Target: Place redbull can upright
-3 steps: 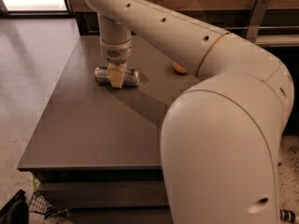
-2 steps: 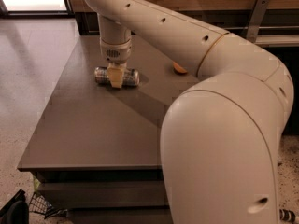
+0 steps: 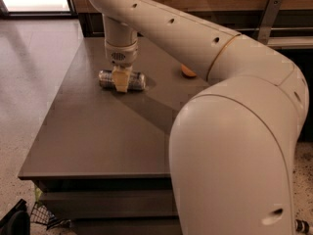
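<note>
Change since earlier: nothing is moving that we can make out; the gripper [image 3: 121, 80] and the redbull can [image 3: 137, 81] are keeping the same places as a second ago.
Item: redbull can, slim, silver with dark patches, lying on its side.
Location: on the worktop [image 3: 98, 131], toward the far edge and nearer the far-left corner than the far-right one, long axis running roughly along that far edge.
Gripper: pointing straight down from the arm [image 3: 195, 33], sitting over the middle of the can's length.
Fingers: the near finger [image 3: 122, 85] is lying against the can's near flank and the far one is hiding behind the can; we are reading this as a pinch across the can's middle.
Weight: we are judging it light, whether full or empty we cannot tell.
Stiffness: thin metal wall, likely denting under a hard squeeze.
Surface: smooth and round, so we are expecting it to roll on the worktop and to slip in a loose grip.
Hold point: across the body at mid-length, where the gripper is sitting now, keeping both ends free for tipping it upright.
Neighbour: an orange object [image 3: 187, 71] is resting nearer the far-right corner, well apart from the can, half hidden by the arm.
</note>
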{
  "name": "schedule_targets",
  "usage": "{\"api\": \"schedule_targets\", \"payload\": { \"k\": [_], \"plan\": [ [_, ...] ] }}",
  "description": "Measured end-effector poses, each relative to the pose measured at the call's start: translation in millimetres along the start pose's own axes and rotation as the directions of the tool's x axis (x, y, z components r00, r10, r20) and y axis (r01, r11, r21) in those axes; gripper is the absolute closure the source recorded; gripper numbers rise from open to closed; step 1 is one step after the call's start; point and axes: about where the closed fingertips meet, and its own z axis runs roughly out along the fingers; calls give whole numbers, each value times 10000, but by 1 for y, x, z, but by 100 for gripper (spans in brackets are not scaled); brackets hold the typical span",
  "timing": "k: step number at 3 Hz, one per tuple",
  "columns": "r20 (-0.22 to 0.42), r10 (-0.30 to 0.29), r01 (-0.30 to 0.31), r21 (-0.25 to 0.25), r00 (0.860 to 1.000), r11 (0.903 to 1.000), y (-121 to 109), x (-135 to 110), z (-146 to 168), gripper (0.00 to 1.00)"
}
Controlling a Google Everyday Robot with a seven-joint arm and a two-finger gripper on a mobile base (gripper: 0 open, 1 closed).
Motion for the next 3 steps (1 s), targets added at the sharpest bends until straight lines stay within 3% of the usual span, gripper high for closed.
{"api": "schedule_targets", "payload": {
  "k": [1, 2, 3],
  "plan": [
    [2403, -524, 466, 298, 9693, 9985, 5, 23, -42, 100],
    [3311, -528, 381, 508, 9421, 9980, 9, 46, -76, 100],
    [4793, -837, 589, 666, 8737, 9960, 14, 57, -100, 100]
  ]
}}
